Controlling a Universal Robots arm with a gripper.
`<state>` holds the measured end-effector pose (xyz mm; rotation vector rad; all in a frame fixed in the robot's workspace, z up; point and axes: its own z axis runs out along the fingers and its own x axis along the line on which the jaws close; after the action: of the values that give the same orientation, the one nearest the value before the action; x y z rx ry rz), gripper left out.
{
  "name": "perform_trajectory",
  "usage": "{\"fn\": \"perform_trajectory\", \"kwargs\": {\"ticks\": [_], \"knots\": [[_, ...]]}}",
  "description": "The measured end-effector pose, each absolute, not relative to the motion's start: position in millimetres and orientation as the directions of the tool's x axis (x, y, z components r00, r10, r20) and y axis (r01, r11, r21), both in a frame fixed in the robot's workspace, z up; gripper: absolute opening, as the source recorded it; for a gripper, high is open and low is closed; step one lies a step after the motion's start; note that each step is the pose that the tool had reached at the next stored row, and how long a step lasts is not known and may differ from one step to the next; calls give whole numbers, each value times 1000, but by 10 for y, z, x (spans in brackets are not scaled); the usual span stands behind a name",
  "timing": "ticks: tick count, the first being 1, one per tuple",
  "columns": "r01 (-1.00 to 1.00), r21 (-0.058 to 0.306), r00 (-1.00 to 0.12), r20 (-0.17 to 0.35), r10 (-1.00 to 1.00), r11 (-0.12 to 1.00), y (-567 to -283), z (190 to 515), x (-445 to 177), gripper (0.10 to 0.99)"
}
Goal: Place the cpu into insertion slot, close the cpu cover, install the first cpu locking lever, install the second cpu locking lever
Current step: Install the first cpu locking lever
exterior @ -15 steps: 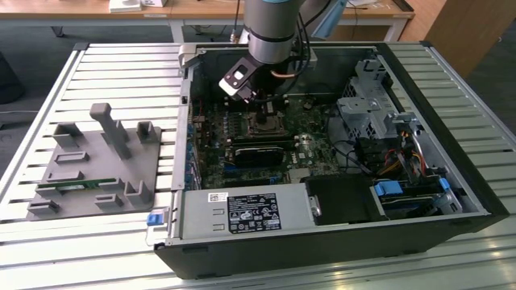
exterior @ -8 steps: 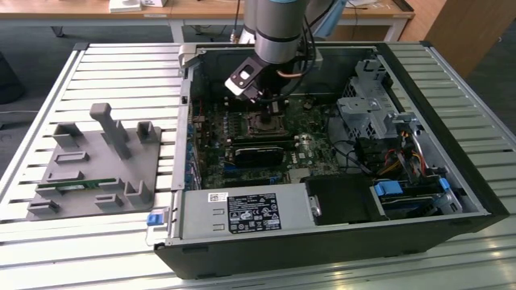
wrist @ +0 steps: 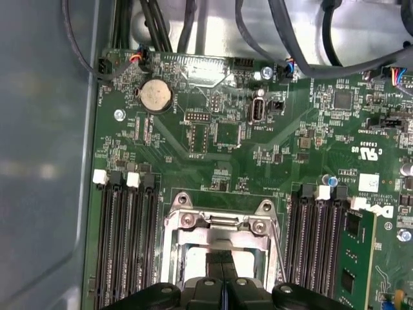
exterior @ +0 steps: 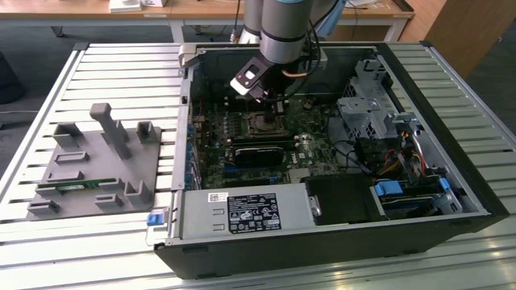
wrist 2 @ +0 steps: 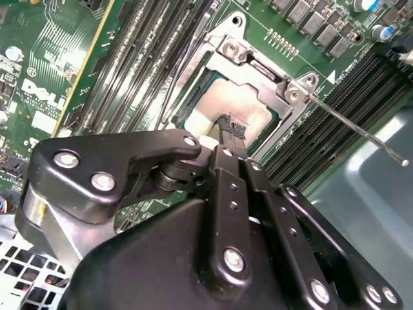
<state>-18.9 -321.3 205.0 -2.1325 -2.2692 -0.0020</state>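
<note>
Black gripper linkages crowd the foreground in the second wrist view. Its two fingers are drawn together into one narrow point with nothing visible between them. That point sits over the near edge of the cpu, touching it or just above it; which cannot be told.

The cpu's pale tan face already lies flat inside the insertion slot, so the first step looks done. The cpu cover, a silver frame, appears folded down around the chip, with the chip showing through its window, so the second step looks done or nearly so.

A thin locking lever reaches out from the socket corner over the memory slots, apparently free and not latched. The other lever's state cannot be made out. Locking seems to be the work left.

In the exterior view, the arm reaches down into an open computer case, with the gripper over the socket on the green motherboard. A grey fixture tray sits well apart on the exterior view's left.
</note>
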Motion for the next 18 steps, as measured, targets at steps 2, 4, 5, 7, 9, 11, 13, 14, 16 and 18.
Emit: {"fn": "perform_trajectory", "kwargs": {"ticks": [2, 4, 5, 7, 9, 11, 13, 14, 16, 18], "knots": [[998, -18, -62, 21, 998, 62, -3212, 2051, -184, 106], [998, -18, -62, 21, 998, 62, -3212, 2054, -182, 106], [998, -18, -62, 21, 998, 62, -3213, 2059, -182, 106], [998, -18, -62, 21, 998, 62, -3213, 2074, -179, 106], [998, -18, -62, 21, 998, 62, -3212, 2100, -176, 106], [998, -18, -62, 21, 998, 62, -3213, 2145, -175, 106], [998, -18, -62, 21, 998, 62, -3212, 2193, -174, 106], [998, -18, -62, 21, 998, 62, -3212, 2213, -174, 106], [998, -18, -62, 21, 998, 62, -3212, 2250, -172, 106], [998, -18, -62, 21, 998, 62, -3213, 2280, -172, 106]]}}
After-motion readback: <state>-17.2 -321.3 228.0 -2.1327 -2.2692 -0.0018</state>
